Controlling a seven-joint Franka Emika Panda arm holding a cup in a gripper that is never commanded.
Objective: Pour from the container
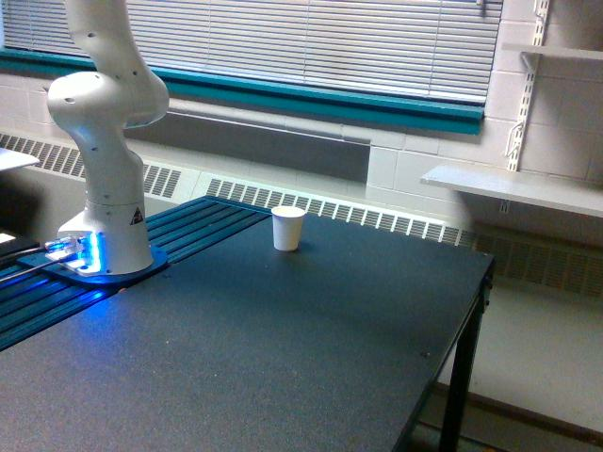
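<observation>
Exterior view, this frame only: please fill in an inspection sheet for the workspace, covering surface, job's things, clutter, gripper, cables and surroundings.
Surface: dark matte rectangular table top, bare apart from a white paper cup; slatted blue section at the exterior view's left.
Job's things: the clear container is not in view; opaque white paper cup stands upright near the far edge.
Clutter: nothing seen.
Gripper: out of frame; only the white robot arm base and lower links show, with a blue light at the foot.
Cables: dark leads run to the base from the exterior view's left.
Surroundings: closed window blinds, teal sill, wall heater grille, white wall shelves.
</observation>
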